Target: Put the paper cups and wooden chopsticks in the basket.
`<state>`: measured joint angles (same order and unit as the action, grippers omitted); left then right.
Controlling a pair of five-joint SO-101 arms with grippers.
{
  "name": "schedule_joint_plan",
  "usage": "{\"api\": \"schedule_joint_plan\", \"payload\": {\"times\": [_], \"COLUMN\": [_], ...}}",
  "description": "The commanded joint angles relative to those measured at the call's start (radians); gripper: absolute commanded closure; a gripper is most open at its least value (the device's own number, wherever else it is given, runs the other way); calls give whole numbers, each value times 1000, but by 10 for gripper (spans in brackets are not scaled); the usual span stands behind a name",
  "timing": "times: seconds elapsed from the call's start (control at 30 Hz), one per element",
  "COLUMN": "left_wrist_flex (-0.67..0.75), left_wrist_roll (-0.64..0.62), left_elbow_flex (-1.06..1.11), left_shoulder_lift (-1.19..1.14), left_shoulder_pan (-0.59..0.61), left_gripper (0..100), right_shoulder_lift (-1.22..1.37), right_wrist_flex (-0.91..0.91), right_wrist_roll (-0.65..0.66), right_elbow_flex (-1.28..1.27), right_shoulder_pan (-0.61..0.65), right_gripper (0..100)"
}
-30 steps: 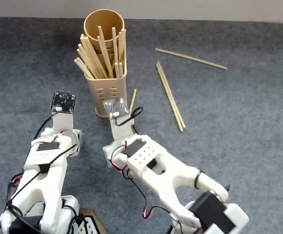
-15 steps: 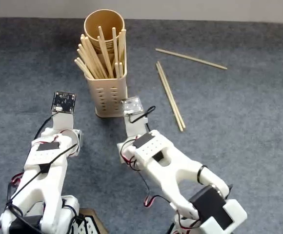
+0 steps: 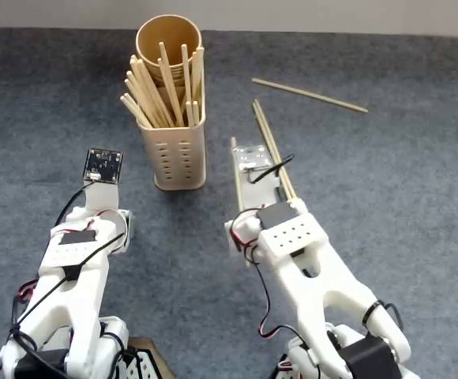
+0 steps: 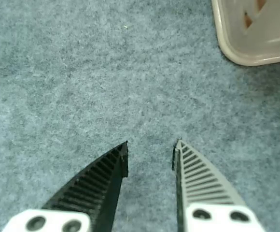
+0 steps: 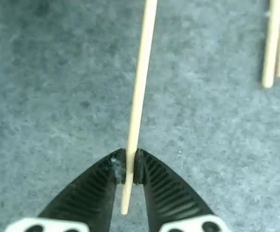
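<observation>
Basket [image 3: 180,154] holds paper cups [image 3: 168,35] and many chopsticks [image 3: 154,99]; right gripper [image 5: 130,154] jaws clamp 1 chopstick [image 5: 141,87], 3 loose chopsticks [image 3: 308,95] remain; left gripper [image 4: 149,154] jaws apart

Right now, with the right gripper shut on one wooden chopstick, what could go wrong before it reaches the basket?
1. The right gripper pinches the thin wooden chopstick near one end, so the long free part could swing or slip out.
2. The beige perforated plastic basket is crowded with standing wooden chopsticks and a tan paper cup; the new stick may catch on them and bounce out.
</observation>
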<state>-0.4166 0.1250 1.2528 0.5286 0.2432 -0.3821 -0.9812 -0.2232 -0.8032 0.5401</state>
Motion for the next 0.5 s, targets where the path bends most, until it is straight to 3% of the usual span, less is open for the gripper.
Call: {"api": "schedule_joint_plan", "payload": {"times": [0.0,0.23,0.47], "left_wrist_flex": [14,15,14], "left_wrist_roll": [9,9,9], "left_elbow_flex": [-5,-5,-5], "left_shoulder_lift": [15,15,15], "left_shoulder_pan": [-15,-15,-15], "left_gripper": [822,822,822], "right_shoulder_lift": [-41,-41,47], "right_wrist_flex": [-16,-48,18], "right_wrist_roll": [14,140,160], "right_elbow_flex": [19,76,137], "right_shoulder_pan": [-35,-33,-33], "right_gripper": [987,768,747]}}
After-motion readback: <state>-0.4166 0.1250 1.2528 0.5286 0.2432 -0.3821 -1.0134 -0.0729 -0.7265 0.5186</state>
